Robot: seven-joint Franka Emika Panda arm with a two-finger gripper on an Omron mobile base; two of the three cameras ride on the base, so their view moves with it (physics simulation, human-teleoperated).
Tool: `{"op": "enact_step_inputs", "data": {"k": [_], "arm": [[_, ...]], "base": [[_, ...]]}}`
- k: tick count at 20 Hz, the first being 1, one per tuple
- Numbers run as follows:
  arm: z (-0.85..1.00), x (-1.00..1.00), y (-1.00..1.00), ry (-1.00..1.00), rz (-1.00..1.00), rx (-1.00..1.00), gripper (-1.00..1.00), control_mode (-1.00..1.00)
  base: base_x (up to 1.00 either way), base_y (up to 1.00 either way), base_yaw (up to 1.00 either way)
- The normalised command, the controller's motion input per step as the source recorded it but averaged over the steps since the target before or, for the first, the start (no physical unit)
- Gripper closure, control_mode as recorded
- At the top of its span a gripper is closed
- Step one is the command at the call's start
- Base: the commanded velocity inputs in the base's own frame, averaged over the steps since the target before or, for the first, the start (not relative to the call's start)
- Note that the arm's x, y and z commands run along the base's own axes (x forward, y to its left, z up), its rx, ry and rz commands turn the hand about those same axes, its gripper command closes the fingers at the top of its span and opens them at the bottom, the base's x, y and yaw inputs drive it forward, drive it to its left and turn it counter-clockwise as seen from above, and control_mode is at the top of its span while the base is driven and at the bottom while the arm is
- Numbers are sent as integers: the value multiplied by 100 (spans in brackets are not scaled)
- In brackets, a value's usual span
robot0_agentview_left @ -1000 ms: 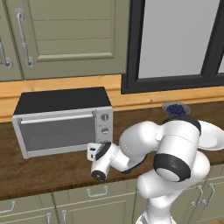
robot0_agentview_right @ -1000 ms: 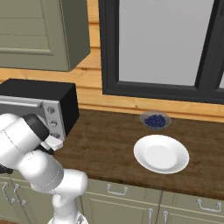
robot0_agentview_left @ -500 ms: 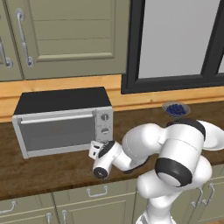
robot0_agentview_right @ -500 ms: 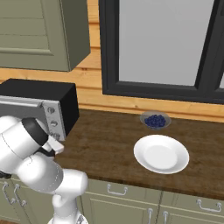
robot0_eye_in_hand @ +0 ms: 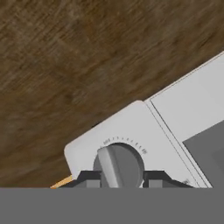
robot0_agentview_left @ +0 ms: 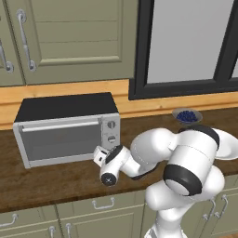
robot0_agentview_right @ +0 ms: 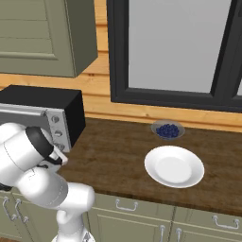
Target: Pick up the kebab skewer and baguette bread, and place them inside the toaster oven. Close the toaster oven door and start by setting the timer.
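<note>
- Silver-framed door (robot0_agentview_left: 60, 139) of the oven (robot0_agentview_left: 65, 108) stands shut against the box, just as it did a second ago. The closing step looks done. Whether the skewer and baguette lie behind the dark glass cannot be told.
- At the oven's right side, the knobs run down in a column. The bottom knob (robot0_eye_in_hand: 118, 166) sits between the gripper's (robot0_eye_in_hand: 121, 179) two dark fingertips (robot0_eye_in_hand: 89, 178).
- The gripper is clenched on that knob, one tip against each flank of it, and the knob's ridge stands slightly tilted between them.
- Over the last second the hand has turned in place. It stayed at the oven's lower right corner with a clear roll of the wrist. That suggests the timer step is under way and the grip has been retaken for another twist. How far the dial has been turned cannot be read.
- Brown wooden counter (robot0_agentview_left: 46, 181) lies under the oven's front and below the hand.
- Well to the right of the oven, a bowl of berries (robot0_agentview_left: 187, 116) sits at the back of the counter, where it sat before.
- Nearer the front edge, also well right of the oven, the white plate (robot0_agentview_right: 174, 166) rests untouched and plays no part in the current step.
</note>
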Motion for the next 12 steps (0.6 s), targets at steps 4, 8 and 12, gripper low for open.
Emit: {"op": "enact_step_inputs", "data": {"k": [4, 8, 12], "arm": [[-49, -9, -67, -1, 0, 15, 100, -100], [-63, -19, -74, 0, 0, 12, 100, -100], [-56, -16, -60, 0, 0, 7, 100, -100]], "base": [[0, 0, 0], [0, 0, 0], [0, 0, 0]]}}
